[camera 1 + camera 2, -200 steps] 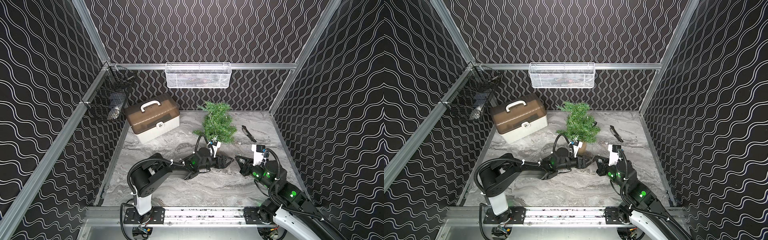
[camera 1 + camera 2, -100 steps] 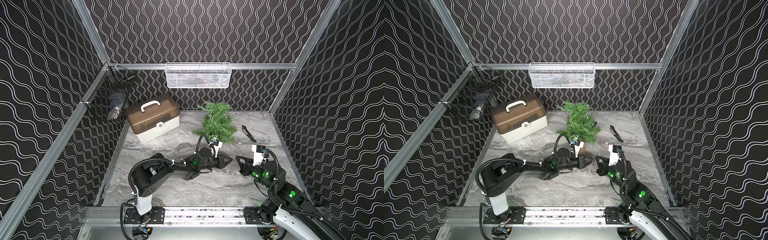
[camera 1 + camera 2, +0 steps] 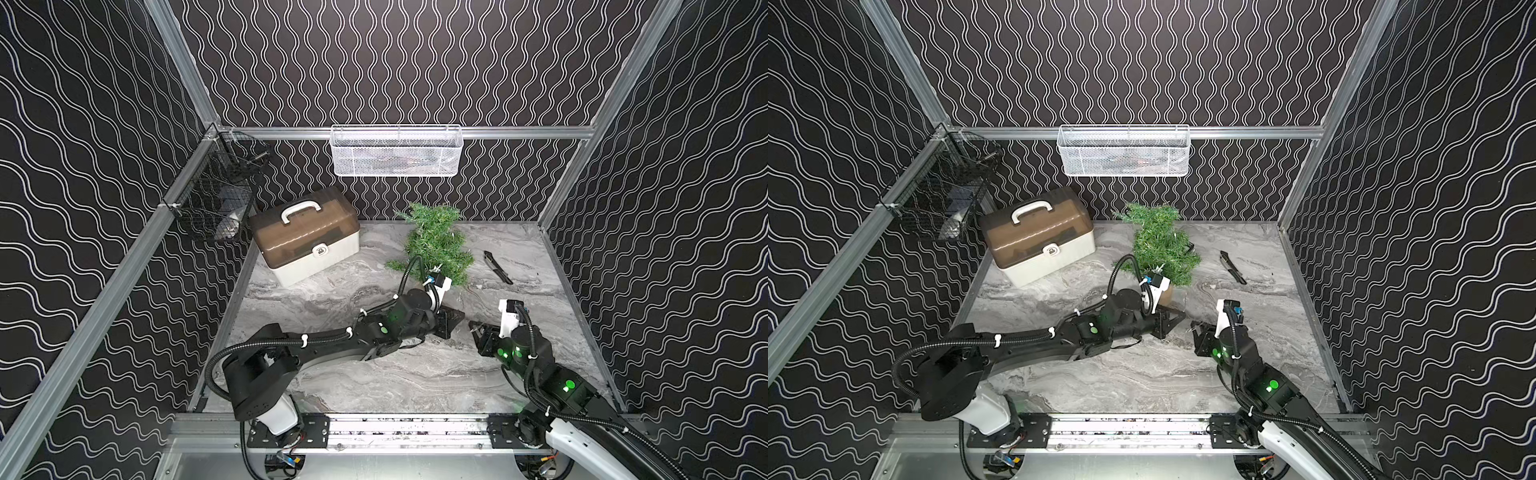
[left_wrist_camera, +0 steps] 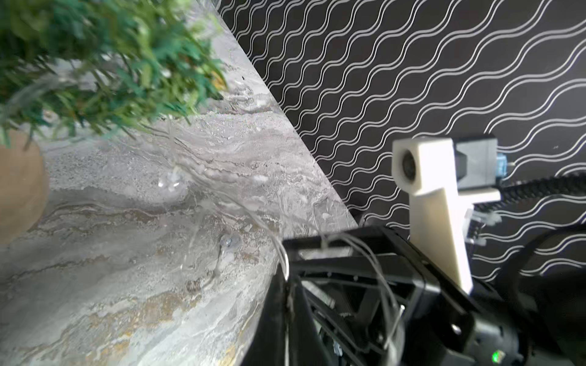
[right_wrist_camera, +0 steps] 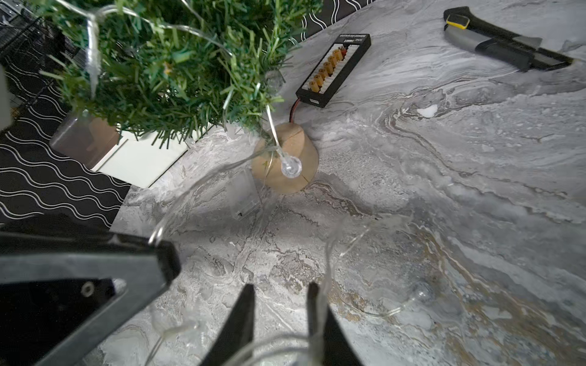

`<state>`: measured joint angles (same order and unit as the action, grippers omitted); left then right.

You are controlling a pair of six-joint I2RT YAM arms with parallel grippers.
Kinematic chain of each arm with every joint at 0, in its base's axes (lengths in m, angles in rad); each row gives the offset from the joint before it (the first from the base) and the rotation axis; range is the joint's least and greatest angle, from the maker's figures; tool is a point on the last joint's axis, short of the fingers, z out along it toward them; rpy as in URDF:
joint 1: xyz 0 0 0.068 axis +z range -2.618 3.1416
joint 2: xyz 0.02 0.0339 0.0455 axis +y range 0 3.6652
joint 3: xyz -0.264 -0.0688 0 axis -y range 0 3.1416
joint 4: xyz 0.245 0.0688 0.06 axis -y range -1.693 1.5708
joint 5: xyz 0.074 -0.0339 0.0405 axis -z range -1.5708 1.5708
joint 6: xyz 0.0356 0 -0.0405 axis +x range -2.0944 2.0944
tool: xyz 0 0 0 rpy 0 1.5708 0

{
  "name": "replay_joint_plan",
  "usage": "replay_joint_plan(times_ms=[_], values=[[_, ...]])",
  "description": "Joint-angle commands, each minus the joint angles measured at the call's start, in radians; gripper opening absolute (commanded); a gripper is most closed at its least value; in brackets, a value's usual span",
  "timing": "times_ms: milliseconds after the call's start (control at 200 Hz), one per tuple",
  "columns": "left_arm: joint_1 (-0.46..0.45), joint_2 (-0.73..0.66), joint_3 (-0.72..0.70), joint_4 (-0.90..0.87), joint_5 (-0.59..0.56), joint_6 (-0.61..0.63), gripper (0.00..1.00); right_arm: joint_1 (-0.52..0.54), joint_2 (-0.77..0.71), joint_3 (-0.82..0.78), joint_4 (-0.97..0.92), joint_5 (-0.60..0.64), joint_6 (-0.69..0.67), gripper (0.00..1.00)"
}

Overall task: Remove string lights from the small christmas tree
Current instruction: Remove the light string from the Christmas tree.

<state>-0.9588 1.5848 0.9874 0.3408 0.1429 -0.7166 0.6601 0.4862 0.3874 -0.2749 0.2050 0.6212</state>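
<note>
We see the left gripper [image 4: 287, 285] clamped on the string lights [image 5: 291, 167], a thin silvery wire strand with small clear bulbs. In the left wrist view the strand runs straight into its black tip.

On the right gripper [image 5: 280, 291] the jaws stand apart with bare tabletop showing in the gap. A wire loop runs beside one finger [image 5: 317, 317], but we can't tell if it touches. Nothing is pinched there.

In both top views the two grippers sit just right of frame centre, tips facing each other, close but apart, well above the grey marble-pattern table [image 3: 374, 374].

The small bushy green artificial christmas tree [image 3: 438, 245] stands just above them in the frame, near the back wall. The wire is still looped through its branches. One bulb hangs in front of the tan round base [image 5: 304, 149].

The clear rectangular battery box [image 5: 242, 196] lies flat on the table just beside that base, on the gripper side.

Other items:
- The white case with brown translucent lid [image 3: 305, 237] is left of the tree.
- The black utility knife [image 3: 497, 267] is right of the tree.
- The black connector board with a red lead [image 5: 334, 69] is behind the base.
</note>
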Motion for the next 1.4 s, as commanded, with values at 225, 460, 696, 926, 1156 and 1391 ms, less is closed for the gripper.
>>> replay_joint_plan(times_ms=[225, 460, 696, 926, 1156, 1391], values=[[-0.009, -0.071, 0.109, -0.2, -0.051, 0.117, 0.0, 0.0, 0.048, 0.084, -0.1, 0.151, 0.07, 0.71], [-0.015, -0.07, 0.142, -0.243, -0.026, 0.135, 0.0, -0.003, 0.141, 0.209, -0.121, 0.181, 0.081, 0.57], [-0.015, -0.071, 0.175, -0.295, -0.078, 0.134, 0.0, -0.002, 0.098, 0.101, -0.171, 0.051, 0.121, 0.79], [-0.014, -0.027, 0.281, -0.401, -0.089, 0.175, 0.0, -0.002, 0.104, 0.037, -0.189, -0.043, 0.152, 0.91], [-0.015, 0.004, 0.388, -0.47, -0.028, 0.218, 0.0, -0.004, 0.082, 0.153, -0.376, 0.214, 0.254, 0.96], [-0.015, 0.027, 0.533, -0.585, 0.039, 0.27, 0.0, -0.011, 0.151, 0.22, -0.313, 0.312, 0.257, 0.97]])
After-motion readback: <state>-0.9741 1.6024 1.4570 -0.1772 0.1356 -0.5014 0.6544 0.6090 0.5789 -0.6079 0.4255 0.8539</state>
